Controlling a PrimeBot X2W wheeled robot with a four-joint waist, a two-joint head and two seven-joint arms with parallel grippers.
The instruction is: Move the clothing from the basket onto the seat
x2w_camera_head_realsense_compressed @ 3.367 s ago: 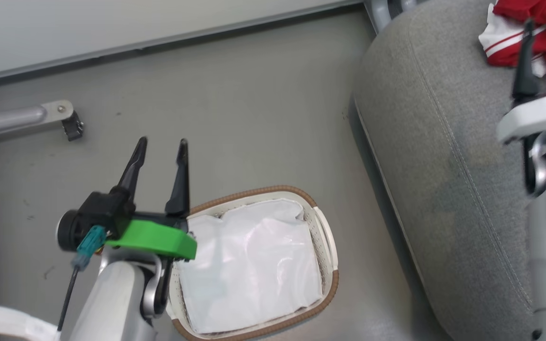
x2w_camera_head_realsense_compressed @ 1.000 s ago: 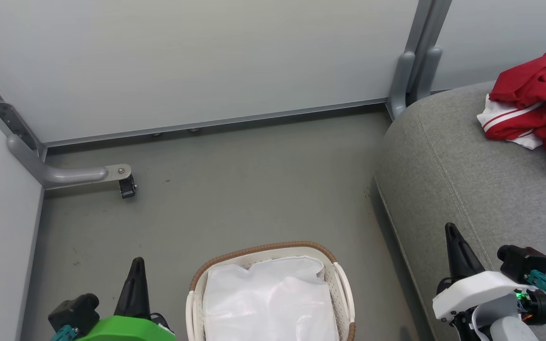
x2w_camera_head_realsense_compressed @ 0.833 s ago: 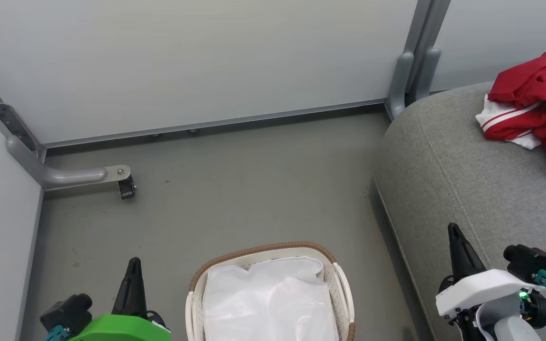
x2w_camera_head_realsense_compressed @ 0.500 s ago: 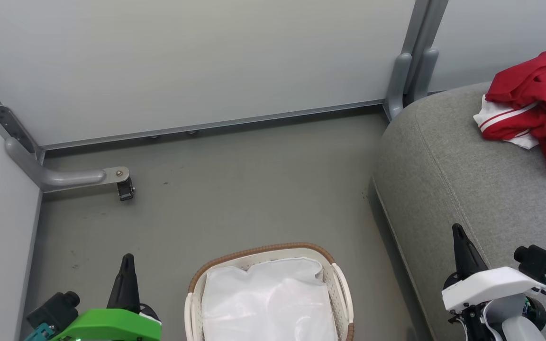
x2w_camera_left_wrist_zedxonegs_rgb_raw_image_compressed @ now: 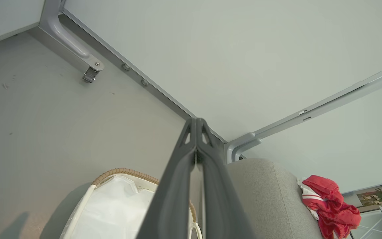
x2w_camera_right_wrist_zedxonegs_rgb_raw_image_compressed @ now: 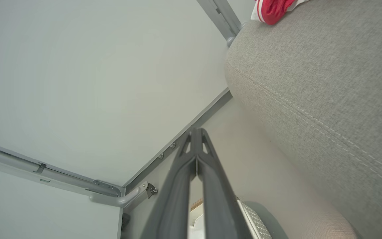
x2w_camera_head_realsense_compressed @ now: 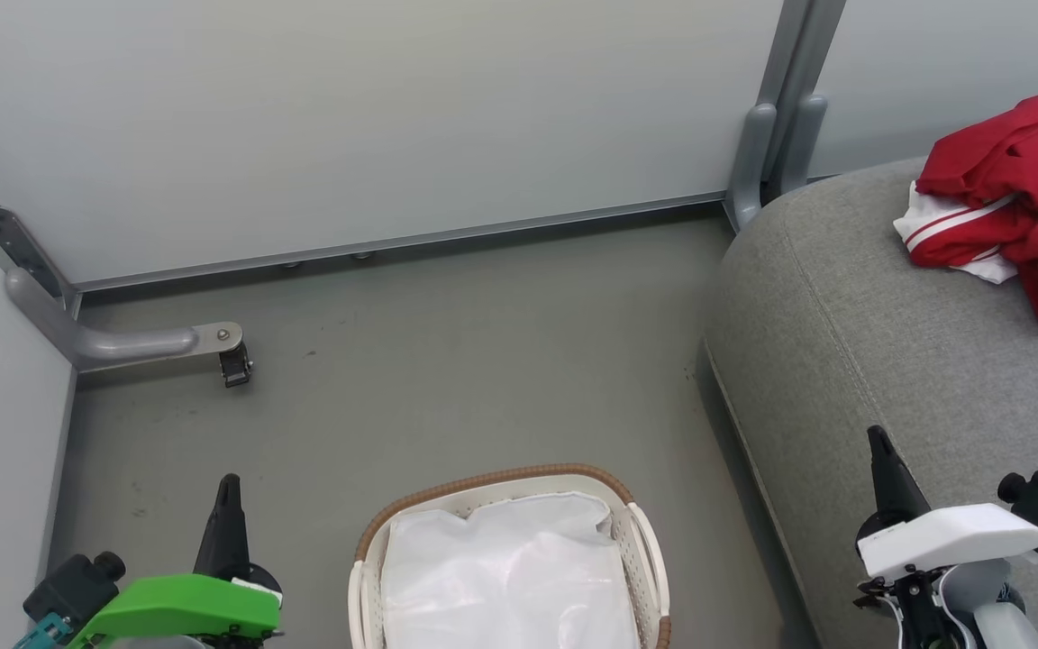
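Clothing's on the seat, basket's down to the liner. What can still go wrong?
1. The clothing lies bunched at the far end of the seat; it might slip off.
2. The shut left gripper sits beside the basket; an inward swing could knock it.
3. The shut right gripper is over the seat's edge; lowering it could snag the seat.

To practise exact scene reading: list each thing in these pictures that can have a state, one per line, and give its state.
clothing: crumpled in a heap, lying on the seat.
basket: upright on the floor, holding its white liner cloth, no clothing.
seat: carrying the clothing near its far end.
left gripper: fingers shut, holding nothing.
right gripper: fingers shut, holding nothing.
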